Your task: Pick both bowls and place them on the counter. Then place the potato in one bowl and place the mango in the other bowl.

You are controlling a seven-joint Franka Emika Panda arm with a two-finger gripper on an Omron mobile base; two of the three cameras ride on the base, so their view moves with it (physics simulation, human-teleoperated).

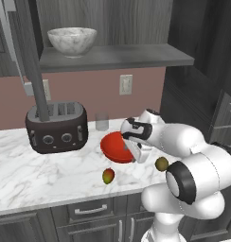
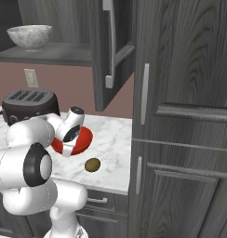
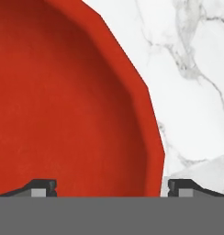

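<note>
The red bowl [image 1: 115,147] sits on the white marble surface [image 1: 37,160], to the right of the dark toaster [image 1: 56,126]. The tool [image 3: 109,187] hangs over the bowl's rim with its 2 fingertips [image 3: 40,187] spread wide, one on each side of the rim, gripping nothing. The mango [image 1: 108,176] lies in front of the red bowl and the potato [image 1: 161,164] to its right. The marbled bowl [image 1: 72,41] stands on the shelf [image 1: 136,56] above the toaster.

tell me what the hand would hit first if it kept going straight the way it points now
Most likely the rim of the red bowl. The hand stands open, one fingertip over the bowl's inside and the other over the counter, so the rim lies between them. How far off it is cannot be judged here.
</note>
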